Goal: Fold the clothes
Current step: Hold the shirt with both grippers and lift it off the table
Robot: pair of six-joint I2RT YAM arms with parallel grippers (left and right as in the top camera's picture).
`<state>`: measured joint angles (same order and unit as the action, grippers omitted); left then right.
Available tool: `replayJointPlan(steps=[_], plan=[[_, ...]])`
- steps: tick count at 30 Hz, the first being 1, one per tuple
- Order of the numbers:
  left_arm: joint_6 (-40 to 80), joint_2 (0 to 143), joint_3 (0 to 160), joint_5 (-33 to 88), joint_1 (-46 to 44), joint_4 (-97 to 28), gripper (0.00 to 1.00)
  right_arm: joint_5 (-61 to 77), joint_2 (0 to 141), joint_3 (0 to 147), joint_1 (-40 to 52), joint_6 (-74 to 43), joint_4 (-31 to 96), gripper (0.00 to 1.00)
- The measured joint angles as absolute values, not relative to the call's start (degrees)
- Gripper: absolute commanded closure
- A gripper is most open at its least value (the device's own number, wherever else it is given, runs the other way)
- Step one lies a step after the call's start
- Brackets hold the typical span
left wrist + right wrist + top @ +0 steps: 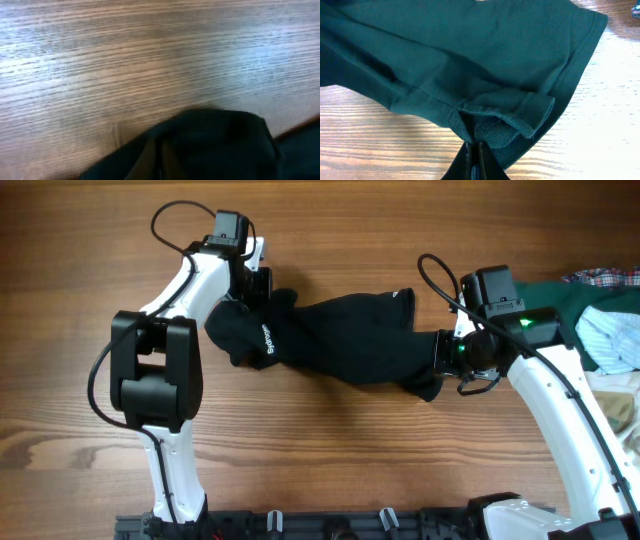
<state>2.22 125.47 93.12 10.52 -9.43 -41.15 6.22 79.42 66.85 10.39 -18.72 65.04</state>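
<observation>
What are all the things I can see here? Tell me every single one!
shirt: one, black, middle of the table, stretched between the two hands
green cloth: one, dark green, right edge of the table
striped cloth: one, white and pale blue, right edge, next to the green cloth
checked cloth: one, red, white and blue, top right corner, partly out of view
table: one, brown wood, under everything
left hand: one, black, shut on the shirt's left end
right hand: one, black, shut on the shirt's right end

Green garment [590, 300], pale striped garment [612, 340] — far right.
</observation>
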Motion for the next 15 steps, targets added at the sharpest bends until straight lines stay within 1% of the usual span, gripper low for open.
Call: replayJointPlan(steps=[5,10,15], plan=[[3.2,122.5,102.2,8.7,-9.4,-50.6,0.96,6.3,79.4,66.8,10.4,-18.7,64.9,0.96],[4.0,108.8,106.6,6.7,-9.5,-57.4,0.96,6.4,79.4,66.8,10.4,-18.7,64.0,0.96],[4.8,101.6,106.8,2.5,-9.4,-62.7,0.96,6.4,79.4,66.8,10.4,-18.1,63.2,0.96]])
